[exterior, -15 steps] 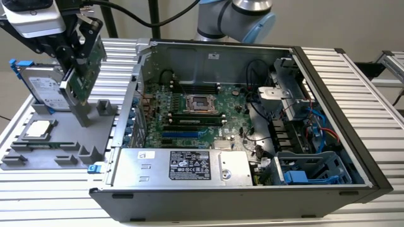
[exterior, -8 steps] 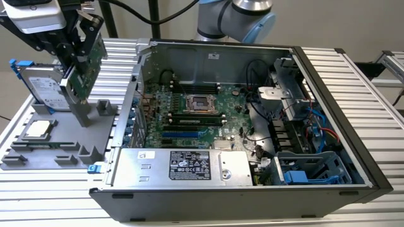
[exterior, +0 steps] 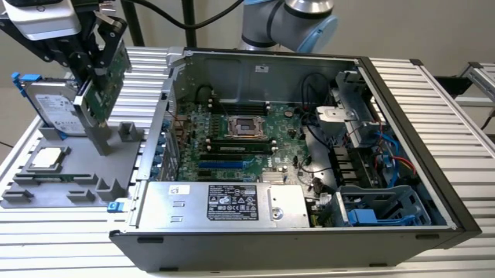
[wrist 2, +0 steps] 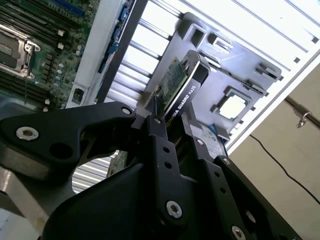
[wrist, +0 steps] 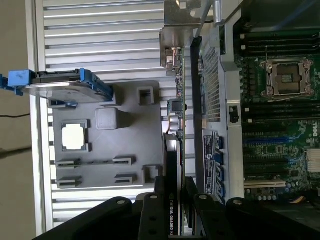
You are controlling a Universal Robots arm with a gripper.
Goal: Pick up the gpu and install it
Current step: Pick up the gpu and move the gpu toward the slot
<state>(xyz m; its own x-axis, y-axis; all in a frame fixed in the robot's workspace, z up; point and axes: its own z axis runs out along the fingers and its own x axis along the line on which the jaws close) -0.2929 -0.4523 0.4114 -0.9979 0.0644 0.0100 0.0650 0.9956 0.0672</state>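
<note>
The gpu [exterior: 108,78] is a green card with a black shroud. It hangs on edge over the grey holder tray [exterior: 77,179], at the exterior view's left. Its silver bracket [exterior: 97,136] points to the exterior view's back, well above the tray. My gripper [exterior: 97,68] is shut on the card's upper part. In the first wrist view the gpu [wrist: 181,125] shows edge-on, with the bracket [wrist: 175,45] at its far end and my gripper [wrist: 176,200] clamped on it. In the second wrist view my gripper [wrist 2: 167,122] pinches the gpu [wrist 2: 182,85] by its shroud edge.
The open computer case [exterior: 402,145] lies to the exterior view's right of the tray, motherboard [exterior: 232,139] and blue slots [exterior: 220,165] exposed. A silver hard drive with blue clips [exterior: 50,107] stands on the tray, and a square processor chip [exterior: 48,156] lies there. A ribbed metal table [exterior: 46,243] is underneath.
</note>
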